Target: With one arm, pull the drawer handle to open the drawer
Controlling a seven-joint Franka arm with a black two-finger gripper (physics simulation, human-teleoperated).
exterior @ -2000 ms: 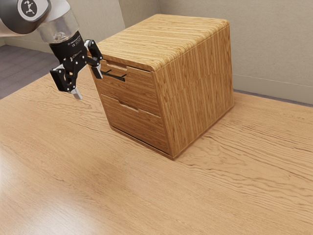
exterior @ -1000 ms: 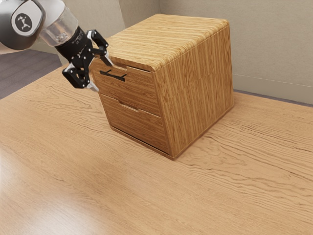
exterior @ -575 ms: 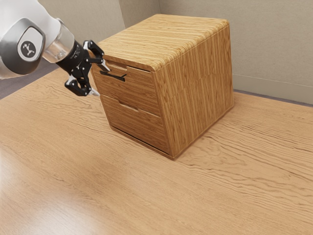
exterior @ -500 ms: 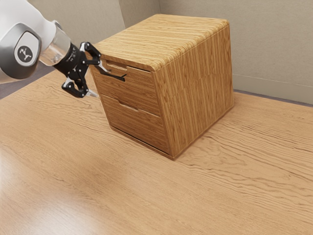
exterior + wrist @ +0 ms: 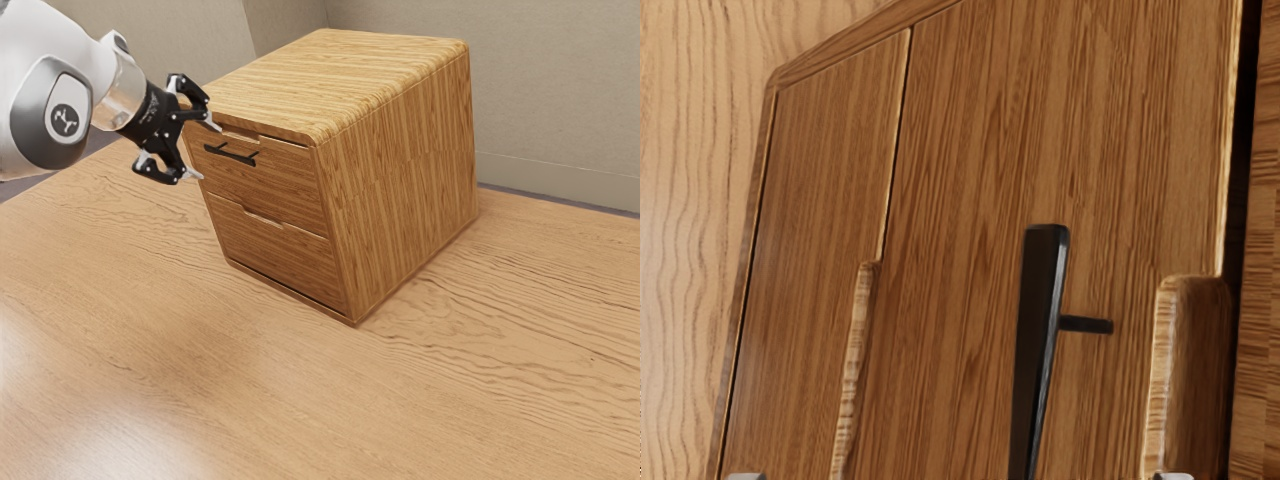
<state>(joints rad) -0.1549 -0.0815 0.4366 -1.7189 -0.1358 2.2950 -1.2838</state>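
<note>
Exterior view: gripper (image 5: 203, 150) in the upper left of the frame, wide open, holding nothing.
Task thing: black handle (image 5: 232, 153) just right of the gripper, on the top drawer (image 5: 270, 185).
Change: gripper has turned to face the handle.
Meaning: drawer looks shut; grabbing should come next.

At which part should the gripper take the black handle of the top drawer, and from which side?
Take the black handle at its middle, coming straight at the front of the top drawer, one finger above the bar and one below. The bar is thin, lies level and stands off the wood on a short post, so fingers fit around it. The open gripper faces it.
</note>
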